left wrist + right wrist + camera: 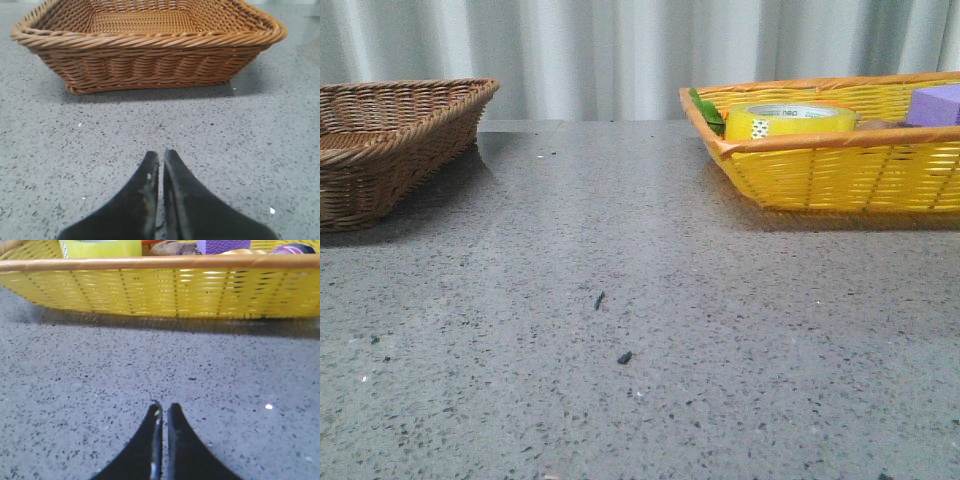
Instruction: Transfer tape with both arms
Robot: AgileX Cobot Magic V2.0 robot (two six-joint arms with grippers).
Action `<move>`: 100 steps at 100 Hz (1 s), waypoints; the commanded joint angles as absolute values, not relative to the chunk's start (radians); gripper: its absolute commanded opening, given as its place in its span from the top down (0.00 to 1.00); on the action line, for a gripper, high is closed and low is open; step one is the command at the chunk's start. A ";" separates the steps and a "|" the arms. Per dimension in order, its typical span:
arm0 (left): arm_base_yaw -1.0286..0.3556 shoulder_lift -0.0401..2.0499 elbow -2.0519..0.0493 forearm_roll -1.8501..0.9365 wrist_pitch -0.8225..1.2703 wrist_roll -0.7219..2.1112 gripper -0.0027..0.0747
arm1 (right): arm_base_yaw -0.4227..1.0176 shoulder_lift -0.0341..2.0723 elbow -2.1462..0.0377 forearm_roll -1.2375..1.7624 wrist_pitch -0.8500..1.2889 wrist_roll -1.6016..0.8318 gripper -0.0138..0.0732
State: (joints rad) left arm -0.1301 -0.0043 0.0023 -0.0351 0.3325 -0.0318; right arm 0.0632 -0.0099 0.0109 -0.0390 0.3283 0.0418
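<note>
The yellow tape roll [788, 121] with a white printed inner ring lies in the yellow basket [840, 175] at the back right. In the right wrist view its yellow side [102, 247] shows above the basket's near rim [165, 262]. My right gripper [163, 407] is shut and empty, low over the table a short way in front of that basket. My left gripper [161, 155] is shut and empty, low over the table in front of the empty brown wicker basket [150, 45]. Neither gripper shows in the front view.
The brown basket [390, 140] stands at the back left. The yellow basket also holds a purple block [935, 103], green leaves [708, 113] and other items [295, 248]. The table is grey speckled stone [620, 330]; a pale curtain hangs behind.
</note>
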 commanded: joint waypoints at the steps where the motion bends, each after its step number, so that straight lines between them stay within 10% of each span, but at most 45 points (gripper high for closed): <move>1: -0.126 -0.032 0.014 -0.045 0.273 -0.041 0.99 | 0.059 -0.029 0.033 -0.054 0.322 0.038 0.91; 100: -0.126 -0.032 0.012 -0.591 0.085 -0.041 0.99 | 0.059 -0.029 0.033 0.111 -0.014 0.038 0.91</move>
State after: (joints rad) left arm -0.1301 -0.0043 0.0023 -0.5704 0.1652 -0.0339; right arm 0.0632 -0.0099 0.0109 0.0902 0.0270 0.0418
